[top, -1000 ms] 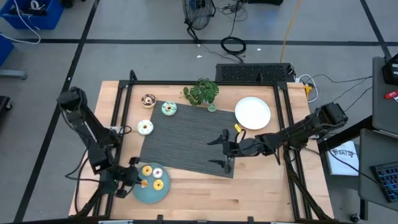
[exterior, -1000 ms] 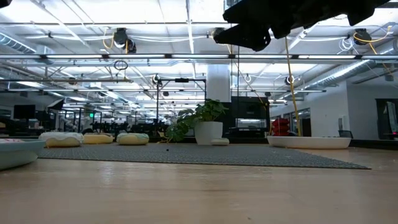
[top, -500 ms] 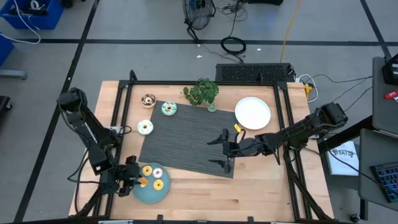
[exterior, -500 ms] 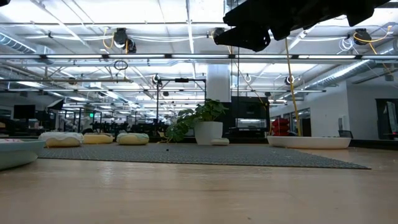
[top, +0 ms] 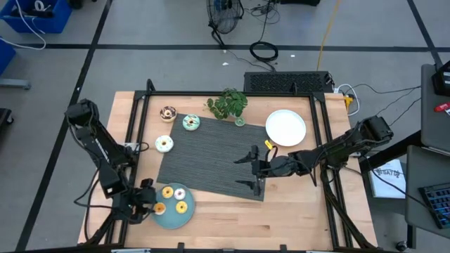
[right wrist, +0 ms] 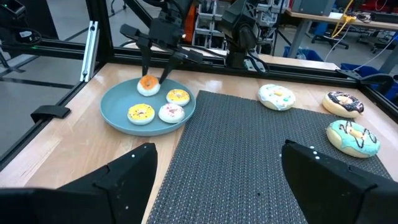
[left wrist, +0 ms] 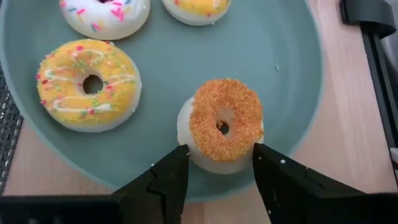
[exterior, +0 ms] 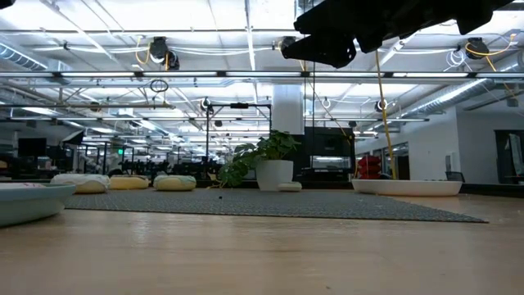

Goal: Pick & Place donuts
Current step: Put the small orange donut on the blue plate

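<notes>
- Resting on the teal plate (left wrist: 292,74), the orange-sprinkled donut (left wrist: 222,124) is flanked by the parted left claw (left wrist: 214,165), not gripped.
- The right claw (top: 254,171) is held wide open above the grey mat (top: 211,158).

Left fingers (left wrist: 169,182) now apart, orange donut (left wrist: 222,122) released

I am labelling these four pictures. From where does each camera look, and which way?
High: overhead, straight down on table; both arms.
Low: table height, facing the room; an arm overhead.
Left wrist: above the teal plate; own jaws astride the orange donut.
Right wrist: over the mat, facing that plate; shares that donut.
</notes>
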Robot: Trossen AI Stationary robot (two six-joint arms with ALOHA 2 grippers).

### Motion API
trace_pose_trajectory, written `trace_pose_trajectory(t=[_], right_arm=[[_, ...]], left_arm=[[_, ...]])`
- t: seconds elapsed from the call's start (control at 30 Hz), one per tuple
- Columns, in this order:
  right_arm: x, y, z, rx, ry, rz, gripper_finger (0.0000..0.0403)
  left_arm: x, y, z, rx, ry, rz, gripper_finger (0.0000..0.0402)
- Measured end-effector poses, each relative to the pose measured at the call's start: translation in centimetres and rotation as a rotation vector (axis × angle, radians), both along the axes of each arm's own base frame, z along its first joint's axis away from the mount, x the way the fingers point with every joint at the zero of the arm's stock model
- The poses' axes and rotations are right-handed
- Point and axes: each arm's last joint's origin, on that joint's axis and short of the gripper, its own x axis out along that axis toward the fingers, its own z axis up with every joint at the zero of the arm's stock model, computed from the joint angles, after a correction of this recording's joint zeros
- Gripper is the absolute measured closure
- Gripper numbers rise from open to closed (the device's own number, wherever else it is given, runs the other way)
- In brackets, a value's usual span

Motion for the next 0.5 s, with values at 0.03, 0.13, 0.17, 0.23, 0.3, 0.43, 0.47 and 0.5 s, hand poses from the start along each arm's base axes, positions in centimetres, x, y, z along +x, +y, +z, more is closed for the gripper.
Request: trace_pose_trajectory(t=[0.03, 0.13, 0.17, 0.23, 0.3, 0.43, 0.47, 0.5], right_arm=[[0.00, 0.00, 0.00, 0.000, 0.000, 0.000, 0.0083], [0.00, 0.00, 0.00, 0.000, 0.000, 0.000, 0.0083], [0.00, -0.01, 0.00, 0.000, 0.000, 0.000, 0.0083], [0.00, 0.01, 0.00, 0.000, 0.000, 0.000, 0.0083], [0.00, 0.01, 0.00, 0.000, 0.000, 0.001, 0.0083], [0.00, 0.00, 0.00, 0.000, 0.000, 0.000, 0.0083], [0.00, 0.00, 0.00, 0.000, 0.000, 0.000, 0.0083], [0.00, 0.01, 0.00, 0.000, 0.000, 0.001, 0.0083]], left_arm=[[-0.07, -0.03, 0.00, 0.001, -0.001, -0.004, 0.0222], [-0.31, -0.08, -0.04, 0.012, 0.006, -0.035, 0.0222], [-0.37, -0.12, -0.05, 0.013, 0.008, -0.049, 0.0222], [-0.49, -0.11, -0.08, 0.019, 0.015, -0.057, 0.0222], [-0.52, 0.01, -0.13, 0.032, 0.020, -0.053, 0.0222], [-0.48, 0.16, -0.08, 0.059, -0.008, -0.059, 0.0222], [-0.48, 0.26, -0.02, 0.067, -0.016, -0.057, 0.0222], [-0.48, 0.39, 0.05, 0.076, -0.023, -0.050, 0.0222]])
